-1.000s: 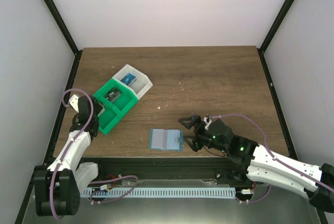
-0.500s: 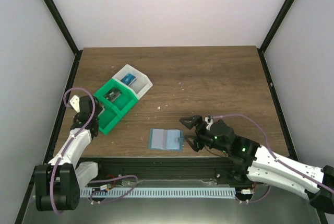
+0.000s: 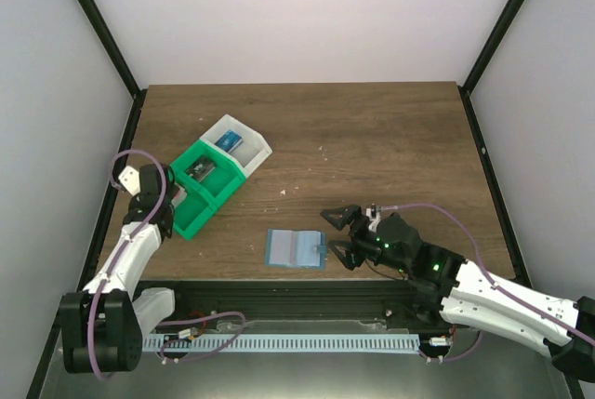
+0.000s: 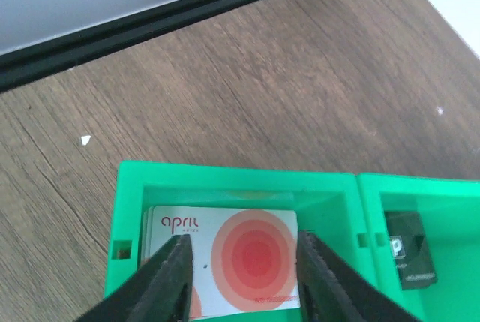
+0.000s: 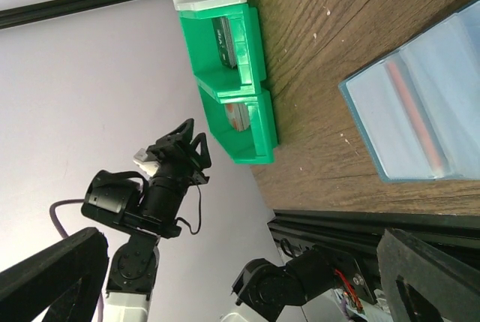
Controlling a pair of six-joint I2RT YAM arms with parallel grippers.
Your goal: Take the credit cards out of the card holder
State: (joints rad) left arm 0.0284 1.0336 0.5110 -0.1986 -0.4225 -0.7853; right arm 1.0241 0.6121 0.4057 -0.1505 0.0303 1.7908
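The credit cards (image 4: 225,258), white with a big red round spot, lie stacked flat in the end compartment of the green tray (image 4: 225,176). My left gripper (image 4: 241,266) hovers just over them, open, one finger on each side of the red spot. The blue-teal card holder (image 3: 296,248) lies unfolded near the table's front edge. A thin red strip (image 5: 409,112) shows in one of its pale pockets. My right gripper (image 3: 333,232) is open just right of the holder, with nothing between its fingers.
The green tray (image 3: 200,204) joins a white compartment (image 3: 244,143) that holds a blue item. Its middle green compartment holds a small dark object (image 4: 409,251). The black frame rail (image 4: 150,22) runs along the table's left edge, close to my left arm.
My left gripper has opened and left the top card lying in the tray compartment. Its wrist has drawn back slightly to the left. The right arm has barely moved.
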